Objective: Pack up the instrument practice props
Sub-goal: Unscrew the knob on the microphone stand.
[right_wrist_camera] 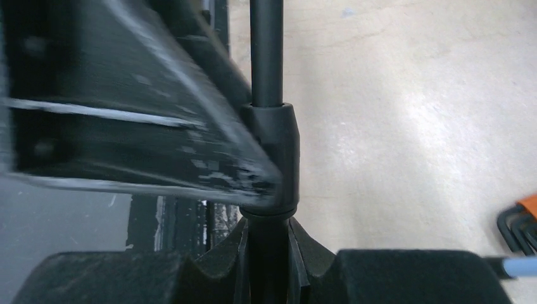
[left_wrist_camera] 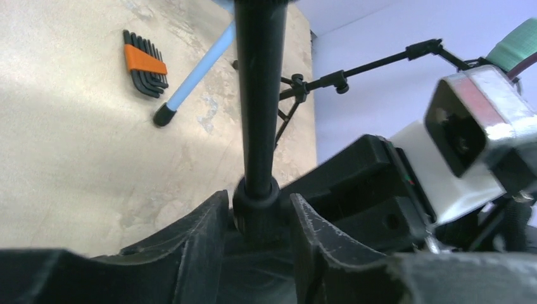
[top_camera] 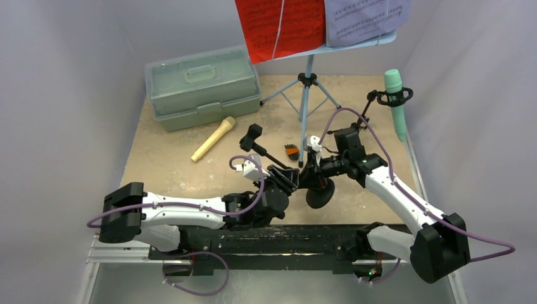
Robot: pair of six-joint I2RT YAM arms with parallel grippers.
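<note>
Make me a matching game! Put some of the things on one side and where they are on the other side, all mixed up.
Things:
1. tan microphone
2. teal microphone
3. red music sheet
4. green case

Places:
A. up on the light-blue rack
B. lying flat on the table
C. back left, lid shut
D. standing in the ring-top holder

Pairs: 1-B, 2-D, 3-A, 4-C

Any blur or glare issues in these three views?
Top external: sharp, evenly lit, soft shadows. Left wrist: black round-base mic holder pole and left end effector soft up close; orange-banded hex key set crisp. Right wrist: black shape at left smeared; only a soft sheen on tan tabletop.
</note>
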